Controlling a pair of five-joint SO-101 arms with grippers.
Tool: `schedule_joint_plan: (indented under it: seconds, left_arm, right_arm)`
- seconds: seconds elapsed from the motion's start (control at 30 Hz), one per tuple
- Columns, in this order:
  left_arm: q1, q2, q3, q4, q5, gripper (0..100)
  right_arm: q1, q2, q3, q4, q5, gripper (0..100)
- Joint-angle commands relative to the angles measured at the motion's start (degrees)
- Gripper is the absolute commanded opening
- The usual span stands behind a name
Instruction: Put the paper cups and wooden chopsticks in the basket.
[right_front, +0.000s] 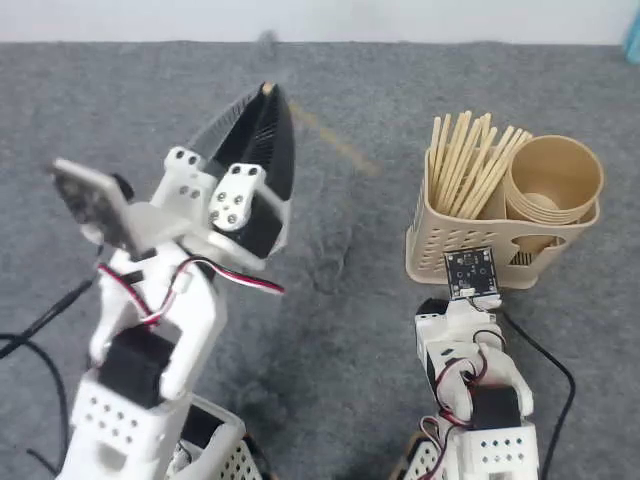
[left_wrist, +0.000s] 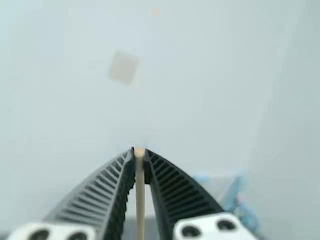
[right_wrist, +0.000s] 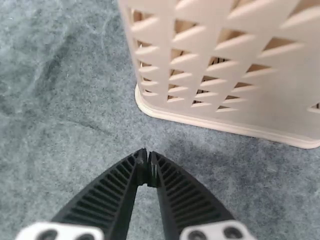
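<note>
1. Underneath, a fuzzy grey mat (right_front: 340, 330) is spread over the whole table, and a white wall (right_front: 300, 18) is seen along its far edge.
2. A blurry blue thing (left_wrist: 235, 195) can be made out beyond the left arm's jaws, against a pale background.
3. The left gripper (left_wrist: 139, 151) is held up high over the mat and is pointed toward the far wall. Its jaws are squeezed onto one wooden chopstick (left_wrist: 139, 195). The stick is gripped between them so that its end just peeks out past the tips.
4. The right gripper (right_wrist: 147, 159) is held low over the mat, near the basket (right_wrist: 225, 65) but not touching it. Its jaws are pressed together, and nothing is held between them.
5. The basket is stood on the right side of the mat, well apart from the left gripper. Seen from above, a bundle of chopsticks (right_front: 468, 160) is stood upright in its left part, and stacked paper cups (right_front: 555, 180) are set in its right part.
</note>
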Motion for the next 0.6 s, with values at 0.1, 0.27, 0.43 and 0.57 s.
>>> schedule_joint_plan:
  seconds: [0.1,0.27,0.43,0.57]
  left_arm:
    - [8.62,-0.79,-4.0,-5.36,0.62,1]
    - [12.13,7.65,-15.08,5.01,0.44,1]
    - [11.96,20.22,-21.41,5.1,-0.53,1]
    - [12.04,27.69,-21.85,4.92,-5.63,1]
  right_arm:
    - [-0.04,-1.01,0.09,-0.13,0.97,0.8]
    - [-0.04,-1.01,0.09,-0.22,0.97,0.8]
    - [-0.04,-1.1,0.09,-0.22,0.97,0.8]
    - [-0.04,-1.1,0.09,-0.22,0.97,0.8]
